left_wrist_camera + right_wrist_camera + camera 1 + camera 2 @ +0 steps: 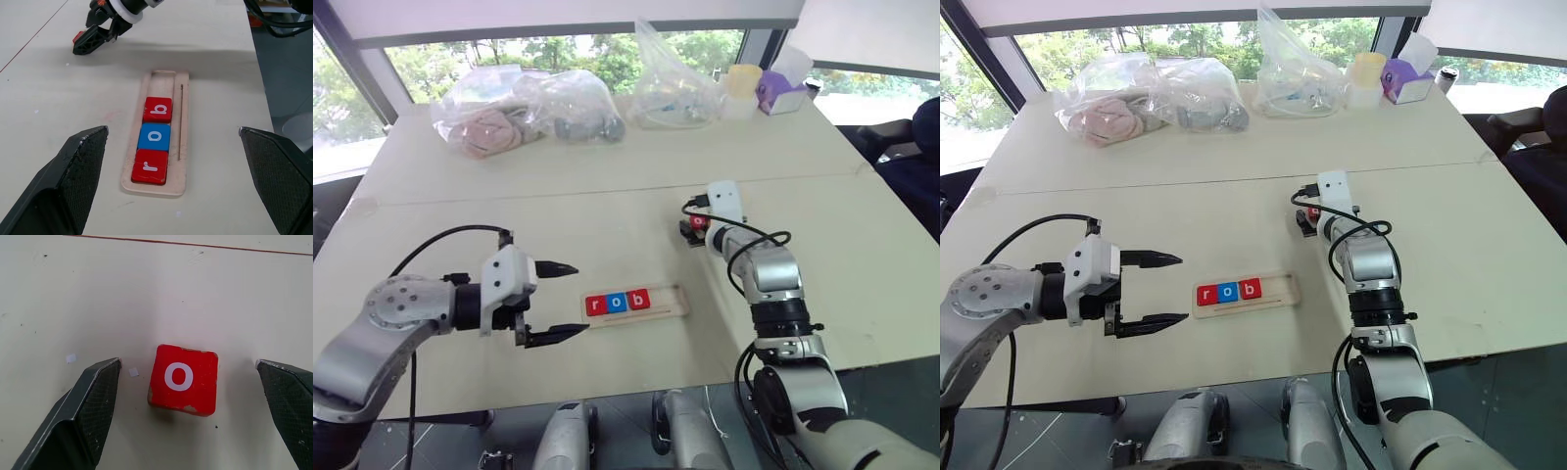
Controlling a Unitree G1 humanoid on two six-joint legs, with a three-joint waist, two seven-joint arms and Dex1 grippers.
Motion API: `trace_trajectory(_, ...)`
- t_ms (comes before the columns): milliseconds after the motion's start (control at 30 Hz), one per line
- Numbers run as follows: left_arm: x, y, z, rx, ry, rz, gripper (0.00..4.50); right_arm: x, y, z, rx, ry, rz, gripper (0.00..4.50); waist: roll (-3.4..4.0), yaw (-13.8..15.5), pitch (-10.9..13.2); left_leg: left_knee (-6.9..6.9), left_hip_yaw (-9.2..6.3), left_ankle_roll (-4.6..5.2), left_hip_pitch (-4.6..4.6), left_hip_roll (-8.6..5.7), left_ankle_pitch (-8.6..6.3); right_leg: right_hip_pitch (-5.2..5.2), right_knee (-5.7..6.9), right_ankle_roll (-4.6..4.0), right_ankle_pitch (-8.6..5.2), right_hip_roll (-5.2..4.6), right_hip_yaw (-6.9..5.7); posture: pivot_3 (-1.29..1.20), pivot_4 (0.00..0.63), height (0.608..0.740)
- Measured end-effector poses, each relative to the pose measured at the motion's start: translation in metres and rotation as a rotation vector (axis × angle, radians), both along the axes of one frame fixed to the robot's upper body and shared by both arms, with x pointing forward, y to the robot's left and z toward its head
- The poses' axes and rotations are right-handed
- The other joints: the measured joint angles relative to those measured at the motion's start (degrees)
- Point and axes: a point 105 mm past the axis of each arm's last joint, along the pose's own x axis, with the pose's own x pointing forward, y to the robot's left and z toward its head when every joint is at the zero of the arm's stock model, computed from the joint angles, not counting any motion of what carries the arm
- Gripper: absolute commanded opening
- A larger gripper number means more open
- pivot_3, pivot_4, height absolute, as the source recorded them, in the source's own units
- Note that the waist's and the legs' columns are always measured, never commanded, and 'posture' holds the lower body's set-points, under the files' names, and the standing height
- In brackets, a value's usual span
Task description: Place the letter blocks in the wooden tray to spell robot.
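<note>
Table (607, 196): tray (672, 305), four letter blocks (616, 303).

Pale cream table (607, 211), two tops joined along a seam, set before large windows (558, 49) showing daylight and green trees. At the far edge: clear plastic bags (524, 110) of soft items, a pale yellow container (741, 83) and a purple tissue box (781, 93).
</note>
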Motion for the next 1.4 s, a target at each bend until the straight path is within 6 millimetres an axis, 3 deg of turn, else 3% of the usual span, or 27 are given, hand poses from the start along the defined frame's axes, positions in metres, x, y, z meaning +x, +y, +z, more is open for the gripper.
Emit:
trace_trajectory(100, 0.001, 0.000, 0.000, -0.001, -0.003, 0.008, 4.50, -0.001, 0.002, 0.000, 0.009, 0.011, -0.008, 4.44, 0.00, 0.0, 0.0, 0.00, -0.02, 0.00, 0.01, 0.00, 0.00, 0.00, 0.01, 0.00, 0.00, 0.02, 0.00, 0.00, 0.150, 0.740)
trace_trajectory(167, 0.002, 0.000, 0.000, -0.002, -0.006, 0.014, 4.50, -0.001, 0.003, -0.001, 0.016, 0.017, -0.009, 3.93, 0.00, 0.0, 0.0, 0.00, -0.03, 0.00, 0.01, 0.01, 0.00, 0.01, 0.01, 0.00, 0.00, 0.03, 0.00, 0.00, 0.150, 0.740)
trace_trajectory(200, 0.002, 0.000, 0.000, -0.002, -0.007, 0.015, 4.50, -0.001, 0.004, -0.001, 0.025, 0.020, -0.008, 3.62, 0.00, 0.0, 0.0, 0.00, -0.03, 0.00, 0.01, 0.01, 0.00, 0.01, 0.01, 0.00, 0.00, 0.03, -0.01, 0.00, 0.150, 0.740)
trace_trajectory(367, 0.002, 0.000, 0.000, -0.010, -0.008, 0.018, 4.50, -0.002, 0.016, -0.002, 0.054, 0.031, 0.007, 1.18, 0.00, 0.0, 0.0, 0.00, -0.05, 0.00, 0.02, 0.01, 0.00, 0.02, 0.01, 0.00, 0.00, 0.04, -0.01, 0.00, 0.150, 0.740)
trace_trajectory(533, 0.003, -0.002, 0.001, -0.009, -0.014, 0.013, 4.50, -0.009, 0.017, 0.000, 0.062, 0.058, 0.016, 1.18, 0.01, 0.0, 0.0, -0.02, -0.08, 0.00, -0.03, 0.01, 0.00, -0.01, 0.00, -0.03, -0.03, 0.03, -0.01, 0.00, 0.150, 0.740)
trace_trajectory(633, 0.004, -0.007, 0.000, -0.022, -0.013, -0.002, 4.50, -0.025, 0.012, 0.000, 0.053, 0.068, 0.042, 1.18, 0.02, 0.3, 0.0, -0.03, -0.14, 0.00, -0.14, -0.01, 0.00, -0.08, -0.03, 0.06, -0.02, 0.02, -0.02, 0.00, 0.150, 0.740)
trace_trajectory(833, 0.005, -0.014, -0.004, -0.032, 0.005, -0.027, 4.50, -0.089, -0.013, -0.003, 0.006, 0.135, 0.033, 1.18, 0.02, 0.1, 0.0, -0.02, -0.04, 0.00, -0.32, -0.01, 0.00, -0.36, -0.05, 0.06, -0.02, -0.02, -0.01, 0.00, 0.150, 0.740)
trace_trajectory(967, 0.006, -0.015, -0.003, -0.033, 0.001, -0.032, 4.50, -0.115, -0.018, 0.004, 0.032, 0.146, -0.015, 1.18, 0.02, 0.1, 0.0, -0.02, -0.11, 0.00, -0.23, 0.08, 0.00, -0.34, 0.02, -0.03, -0.18, 0.13, -0.04, 0.00, 0.150, 0.740)
trace_trajectory(1200, 0.008, -0.014, -0.002, -0.035, 0.001, -0.027, 4.50, -0.136, -0.015, -0.010, 0.069, 0.177, -0.057, 1.18, 0.02, 0.1, 0.0, -0.02, -0.10, 0.00, -0.29, 0.07, 0.00, -0.36, -0.04, -0.07, -0.17, 0.12, -0.03, 0.00, 0.150, 0.740)
trace_trajectory(1367, 0.010, -0.012, -0.003, -0.035, 0.005, -0.019, 4.50, -0.137, -0.013, -0.012, 0.075, 0.183, -0.064, 1.18, 0.02, 0.1, 0.0, 0.00, -0.04, 0.00, -0.29, 0.04, 0.00, -0.34, -0.09, -0.04, -0.18, 0.02, -0.02, 0.00, 0.150, 0.740)
trace_trajectory(1400, 0.010, -0.012, -0.003, -0.035, 0.005, -0.019, 4.50, -0.137, -0.013, -0.013, 0.075, 0.184, -0.064, 1.68, 0.02, 0.1, 0.0, 0.00, -0.05, 0.00, -0.29, 0.04, 0.00, -0.34, -0.09, -0.04, -0.19, 0.02, -0.02, 0.00, 0.150, 0.740)
